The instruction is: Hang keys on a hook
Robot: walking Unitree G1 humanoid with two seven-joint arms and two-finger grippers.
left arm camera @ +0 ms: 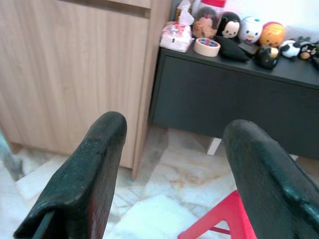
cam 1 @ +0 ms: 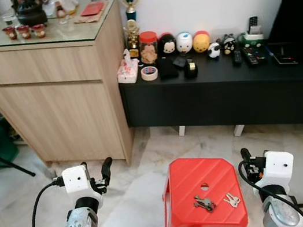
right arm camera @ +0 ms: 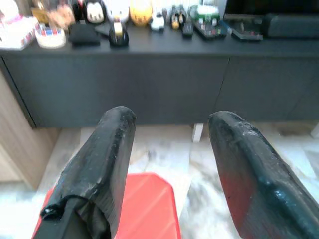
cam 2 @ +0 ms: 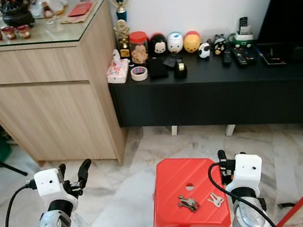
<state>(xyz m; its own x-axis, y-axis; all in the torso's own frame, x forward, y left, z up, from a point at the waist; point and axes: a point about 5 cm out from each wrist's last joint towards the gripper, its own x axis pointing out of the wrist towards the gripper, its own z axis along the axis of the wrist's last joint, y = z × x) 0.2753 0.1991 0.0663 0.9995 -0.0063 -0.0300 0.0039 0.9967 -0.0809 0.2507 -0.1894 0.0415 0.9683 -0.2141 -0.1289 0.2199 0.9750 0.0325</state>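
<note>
Keys are lying on the top of a red plastic stool, a dark bunch near the middle with a smaller silver pair just beside it toward the robot's right. Nothing is touching them. The left pincer is hovering over the marble floor on the robot's left of the stool, its two black fingers standing well apart and gripping nothing. The right pincer is hanging at the stool's right edge, its fingers likewise spread wide and empty (its wrist view is looking over the stool's far corner toward the low black surface). That surface is carrying a row of small round toy figures, a roll of tape, a red-lidded jar and several remote controls. A light wooden cabinet is standing against it on the robot's left, with a teapot and small cups on its glass top.
</note>
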